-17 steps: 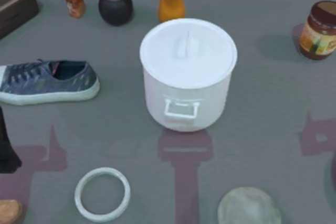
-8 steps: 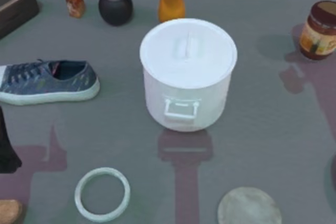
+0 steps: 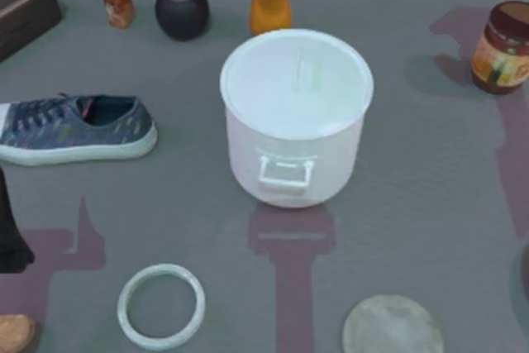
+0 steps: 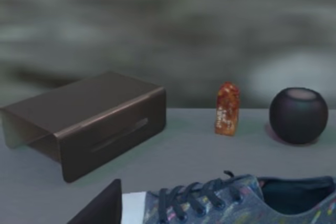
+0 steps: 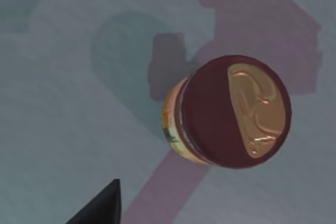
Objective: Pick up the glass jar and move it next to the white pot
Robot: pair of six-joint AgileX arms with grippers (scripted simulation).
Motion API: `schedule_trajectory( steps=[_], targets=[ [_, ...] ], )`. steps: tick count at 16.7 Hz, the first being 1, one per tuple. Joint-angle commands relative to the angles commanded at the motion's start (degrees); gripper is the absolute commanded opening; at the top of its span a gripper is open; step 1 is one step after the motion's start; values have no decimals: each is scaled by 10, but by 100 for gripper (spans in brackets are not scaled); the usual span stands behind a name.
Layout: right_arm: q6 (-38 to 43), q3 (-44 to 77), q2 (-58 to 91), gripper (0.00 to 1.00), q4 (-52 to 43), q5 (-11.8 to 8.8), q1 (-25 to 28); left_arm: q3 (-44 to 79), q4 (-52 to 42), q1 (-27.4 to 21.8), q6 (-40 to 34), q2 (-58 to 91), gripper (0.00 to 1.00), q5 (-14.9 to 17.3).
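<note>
Glass jar (image 3: 502, 47) upright at table's far right edge, well apart from white pot (image 3: 295, 113) at centre. Right wrist view looks down on jar lid (image 5: 234, 111), jar below the jaws, untouched. Jaw state, both grippers: cannot tell. Left arm parked nr shoe (image 4: 247, 200).

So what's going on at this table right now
Nothing is being held yet. The small glass jar with a dark red-brown lid and yellow-orange label stands untouched at the table's far right, well apart from the large white lidded pot in the middle. The right wrist view looks down on the jar's lid, so the right arm appears to be above it, lining up for a pick. The left arm looks parked by the blue canvas sneaker on the left.
</note>
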Motion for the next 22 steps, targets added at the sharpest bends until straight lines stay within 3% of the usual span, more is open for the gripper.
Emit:
schedule_trajectory(
  steps=[5, 10, 18, 22],
  targets=[
    [-79, 248, 232, 100, -123, -15, -9, 0, 0, 0, 0, 0, 100, 0],
    [-126, 397, 372, 100, -195, -24, -14, 0, 0, 0, 0, 0, 100, 0],
    [-133, 421, 394, 100, -205, -24, -12, 0, 0, 0, 0, 0, 100, 0],
    [-128, 379, 394, 100, -167, -24, -9, 0, 0, 0, 0, 0, 100, 0]
  ],
)
